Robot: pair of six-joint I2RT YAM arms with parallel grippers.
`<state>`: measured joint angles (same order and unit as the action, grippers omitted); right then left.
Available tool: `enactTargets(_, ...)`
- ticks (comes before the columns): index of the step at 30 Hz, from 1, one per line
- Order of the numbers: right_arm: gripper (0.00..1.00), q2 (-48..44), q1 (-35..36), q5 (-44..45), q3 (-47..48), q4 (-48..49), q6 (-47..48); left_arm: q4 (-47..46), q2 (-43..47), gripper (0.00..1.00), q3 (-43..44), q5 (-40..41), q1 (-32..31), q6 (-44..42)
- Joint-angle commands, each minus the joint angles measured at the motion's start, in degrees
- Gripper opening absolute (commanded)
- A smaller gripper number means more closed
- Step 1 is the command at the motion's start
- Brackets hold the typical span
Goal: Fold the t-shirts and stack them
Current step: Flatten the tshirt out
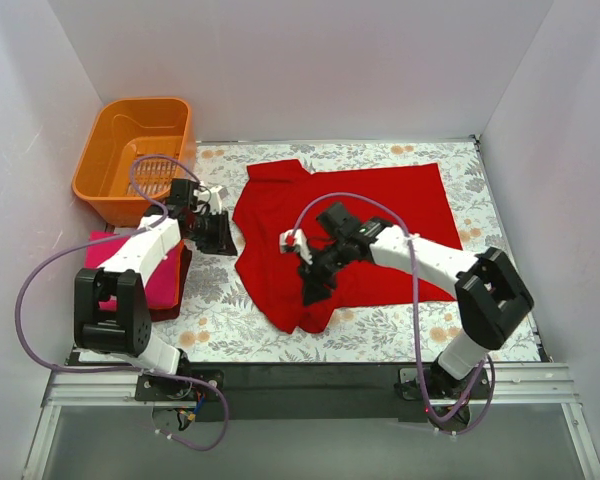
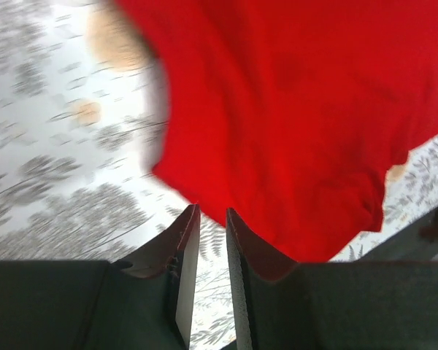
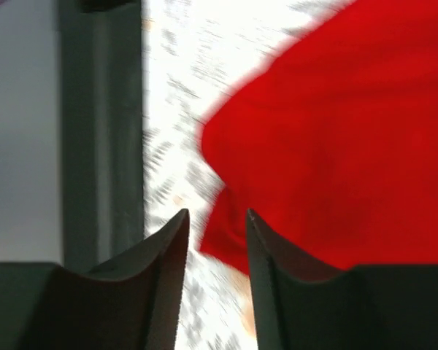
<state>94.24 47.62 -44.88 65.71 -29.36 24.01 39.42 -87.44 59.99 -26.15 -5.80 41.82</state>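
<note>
Top cam: high behind arm bases [image 1: 165, 380], looking down on whole table [image 1: 220, 310]. Wrist cams: close, low, both facing red t-shirt [image 2: 299, 109] edges; shirt shared by all three.

I am looking into a robotics lab test booth. Plain white panel walls [image 1: 330, 60] close it in on three sides. Along the near edge runs a silver aluminium framing rail [image 1: 310, 398] beside a black mounting strip [image 1: 310, 375]. A white-and-black left robot arm [image 1: 145, 250] and a matching right robot arm [image 1: 435, 260] stand bolted there, with exposed purple cables [image 1: 417, 330] looping from them. A grey-and-orange floral cloth [image 1: 380, 335] covers the tabletop like a work mat. The household items are few: an orange plastic slotted basket [image 1: 110, 170] at the far left corner and a bright red cloth t-shirt [image 1: 380, 200] spread on the mat.
</note>
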Motion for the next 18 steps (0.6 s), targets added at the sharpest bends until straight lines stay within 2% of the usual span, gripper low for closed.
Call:
enactTargets(1, 0.42, -6.24, -5.15, 7.49, -2.16, -7.01, 5.42, -2.76, 1.04, 0.19, -0.92, -3.73, -4.99, -0.17)
enactTargets(3, 0.36, -8.18, -8.23, 11.29, -5.15, -7.64, 5.79, -4.96, -0.62, 0.19, -1.45, -2.5, -7.64, 1.15)
enactTargets(7, 0.35, -8.98, -13.07, 18.59, -7.79, -9.04, 7.27, -5.76, -6.5, 0.17, -0.05, 1.97, -8.61, 2.82)
enactTargets(13, 0.35, -7.84, -18.69, 26.94, -9.64, -9.4, 9.03, -4.44, -12.49, 0.11, 3.2, 13.92, -8.26, 1.6)
enactTargets(16, 0.36, -5.39, -20.37, 29.76, -9.55, -8.08, 9.74, -5.31, -16.25, 0.11, 4.43, 18.14, -6.16, -0.34)
enactTargets(18, 0.37, -3.2, -21.25, 30.9, -8.77, -5.72, 9.74, -4.88, -21.16, 0.11, 9.42, 19.29, -2.39, -1.13)
